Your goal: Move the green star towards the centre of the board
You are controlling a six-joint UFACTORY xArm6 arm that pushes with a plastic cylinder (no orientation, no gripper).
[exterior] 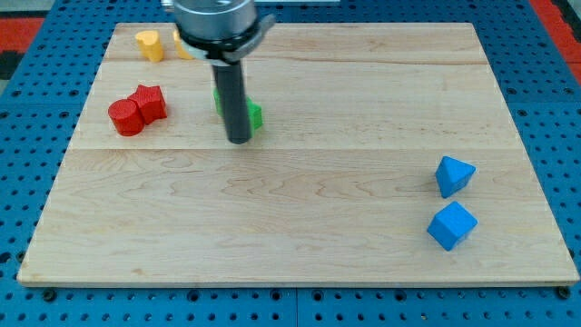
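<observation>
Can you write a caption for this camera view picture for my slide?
My tip rests against the green star, with red blocks left of it.

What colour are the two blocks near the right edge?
Both blocks are blue, seen in the camera view.

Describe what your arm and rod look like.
A straight, dark grey, cylindrical rod hangs from a wider round metallic grey mount with a black underside. My tip is blunt and flat-ended. No cables, markings or fingers show.
</observation>
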